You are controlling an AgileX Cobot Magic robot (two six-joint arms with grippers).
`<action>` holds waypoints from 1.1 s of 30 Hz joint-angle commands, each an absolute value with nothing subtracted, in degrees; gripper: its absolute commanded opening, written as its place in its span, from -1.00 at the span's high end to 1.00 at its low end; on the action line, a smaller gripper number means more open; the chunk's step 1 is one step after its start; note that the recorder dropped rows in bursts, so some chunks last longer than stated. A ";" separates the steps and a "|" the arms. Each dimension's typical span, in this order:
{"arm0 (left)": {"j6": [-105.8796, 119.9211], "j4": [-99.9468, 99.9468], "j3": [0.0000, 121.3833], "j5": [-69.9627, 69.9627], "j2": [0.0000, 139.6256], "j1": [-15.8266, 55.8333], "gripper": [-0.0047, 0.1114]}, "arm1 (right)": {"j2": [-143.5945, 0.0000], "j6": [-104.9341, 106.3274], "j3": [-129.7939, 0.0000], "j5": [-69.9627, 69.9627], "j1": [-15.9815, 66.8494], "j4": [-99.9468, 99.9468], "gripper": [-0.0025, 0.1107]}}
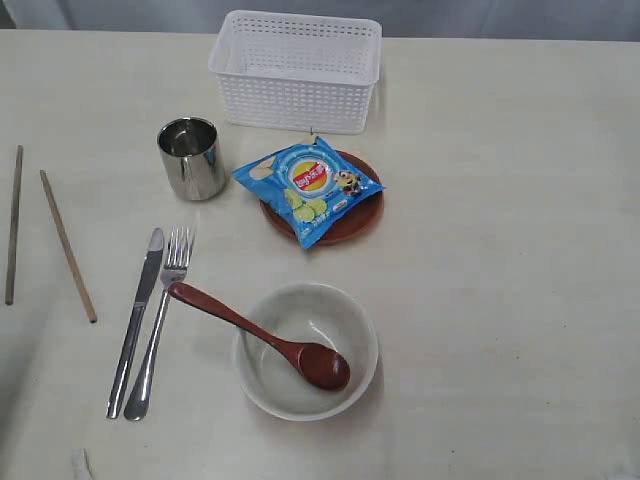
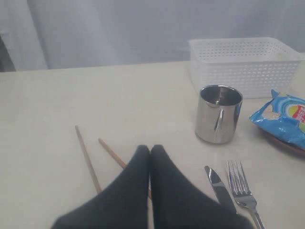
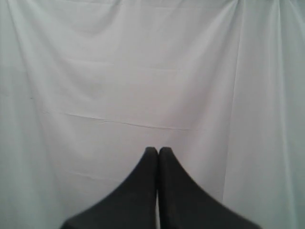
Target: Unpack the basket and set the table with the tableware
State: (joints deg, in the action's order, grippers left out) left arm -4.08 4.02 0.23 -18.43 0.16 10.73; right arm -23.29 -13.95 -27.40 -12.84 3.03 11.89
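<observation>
White lattice plastic, the basket [image 1: 296,70] stands empty at the far side of the table [image 1: 500,300], so I judge the unpacking done and the pieces laid out as one place setting. Just in front of the basket sits the brown plate [image 1: 357,222], with a blue chip bag [image 1: 308,188] lying on it. The steel cup [image 1: 191,158] stands front-left of the basket. Farther out is the pale bowl [image 1: 335,318], the wooden spoon [image 1: 250,328] leaning inside. The knife [image 1: 136,318], fork [image 1: 156,328] and chopsticks [image 1: 68,245] lie leftward. My left gripper [image 2: 149,150] and right gripper [image 3: 158,151] are both pressed closed on nothing, clear of the setting.

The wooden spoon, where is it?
In the exterior view the wooden spoon rests with its head inside the pale bowl, low in the middle, its handle sticking out left toward the fork.
</observation>
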 commanded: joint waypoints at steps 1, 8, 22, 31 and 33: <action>-4.08 4.16 0.00 -18.26 0.00 10.59 0.92 | -22.84 -11.78 -27.29 -12.97 2.79 11.91 0.96; -4.08 4.16 0.00 -18.26 0.00 10.59 0.92 | -20.71 -11.78 -27.29 -12.95 2.79 11.91 0.96; -4.08 4.16 0.00 -18.26 0.00 10.59 0.92 | -20.21 -12.61 -27.29 -12.95 2.91 11.91 0.96; -4.08 4.16 0.00 -18.26 0.00 10.59 0.92 | -20.21 -12.61 -27.29 -12.95 2.91 11.91 0.96; -4.08 4.16 0.00 -18.26 0.00 10.59 0.92 | -20.21 -12.61 -27.29 -12.95 2.91 11.91 0.96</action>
